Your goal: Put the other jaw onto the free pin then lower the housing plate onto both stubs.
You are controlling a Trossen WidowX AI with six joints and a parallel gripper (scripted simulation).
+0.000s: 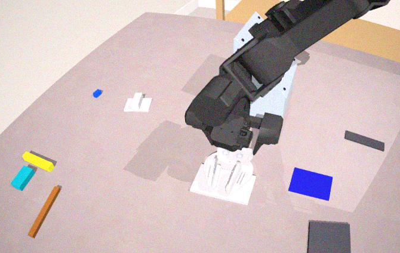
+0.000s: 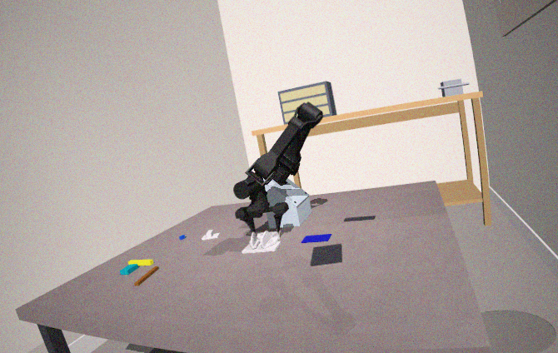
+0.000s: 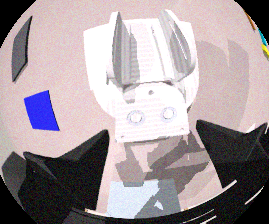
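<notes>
The white housing plate lies over the rear of the two jaws and looks about level; a round stub end shows in each of its two holes. The left jaw and the right jaw stand side by side with their tips apart, above the white base. The gear teeth and pins are hidden under the plate. My gripper is open and empty, with one finger on each side of the plate and a gap to both.
A small white stand and a blue block are to the left. Yellow, cyan and orange bars lie front left. A blue rectangle, a dark slab and a dark strip are on the right.
</notes>
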